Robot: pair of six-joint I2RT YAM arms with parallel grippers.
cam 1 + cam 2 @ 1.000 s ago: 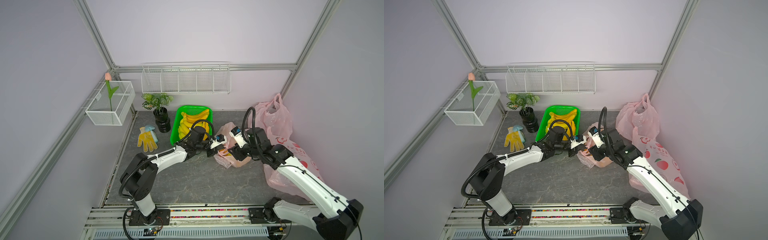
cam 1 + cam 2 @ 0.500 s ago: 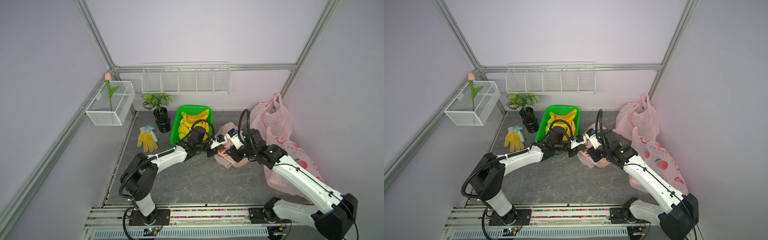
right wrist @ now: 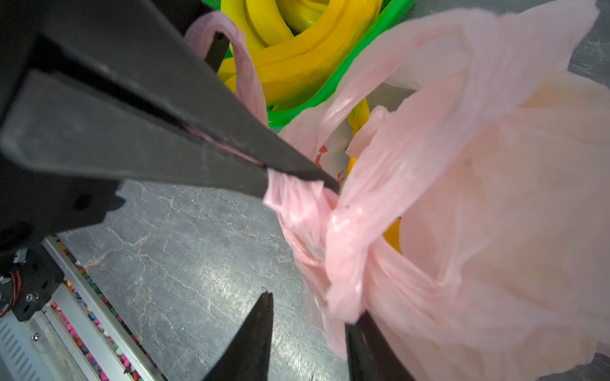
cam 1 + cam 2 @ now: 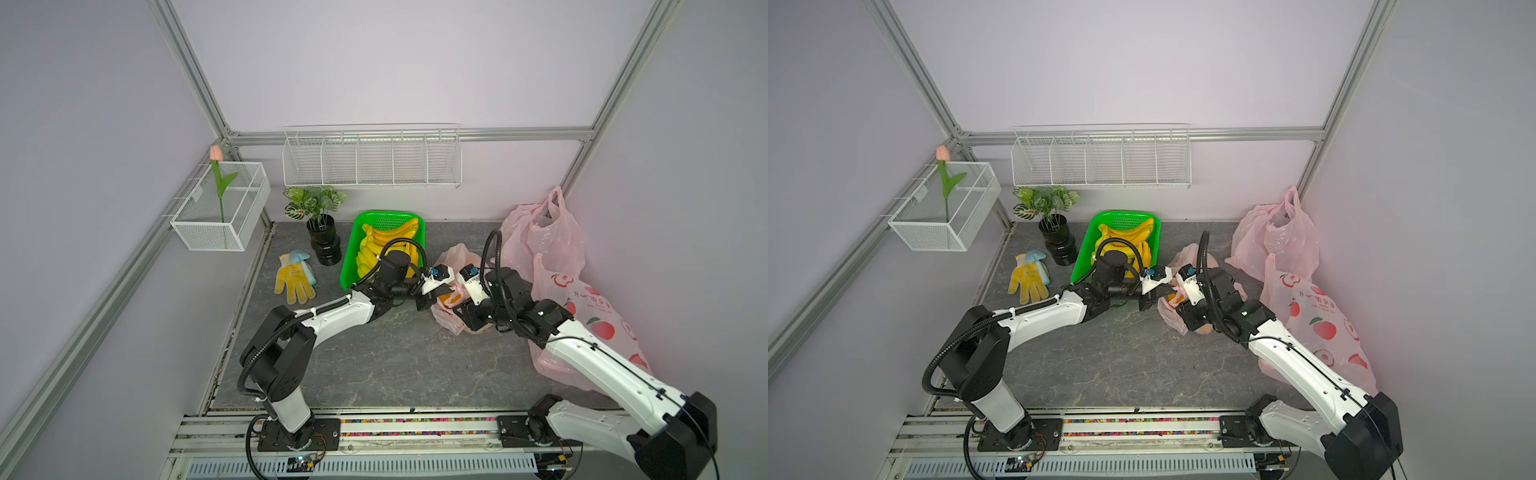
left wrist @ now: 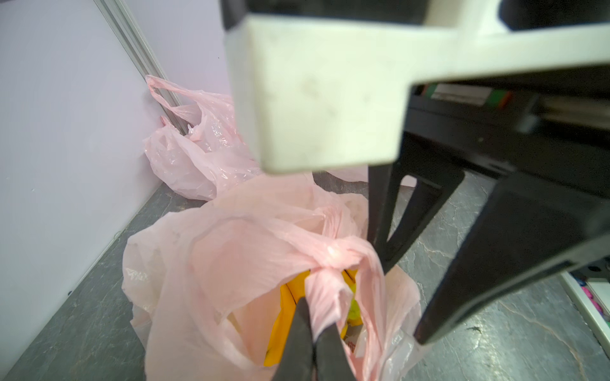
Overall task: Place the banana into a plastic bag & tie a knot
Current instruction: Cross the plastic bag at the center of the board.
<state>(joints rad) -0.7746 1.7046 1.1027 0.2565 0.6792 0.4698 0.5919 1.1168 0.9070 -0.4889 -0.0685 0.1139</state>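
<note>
The yellow banana lies inside the pink plastic bag, while the left gripper pinches a handle, the right gripper is spread, and the loose knot apparently needs tightening.

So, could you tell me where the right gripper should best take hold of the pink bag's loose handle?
Probably the bunched strand just under where the handles cross, hanging between the right gripper's open jaws: it is gathered narrow there. Close in from the side away from the left gripper, which pinches the other strand.

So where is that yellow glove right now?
In both top views the yellow glove lies on the table's left side, beside the black plant pot and left of the green banana basket.
</note>
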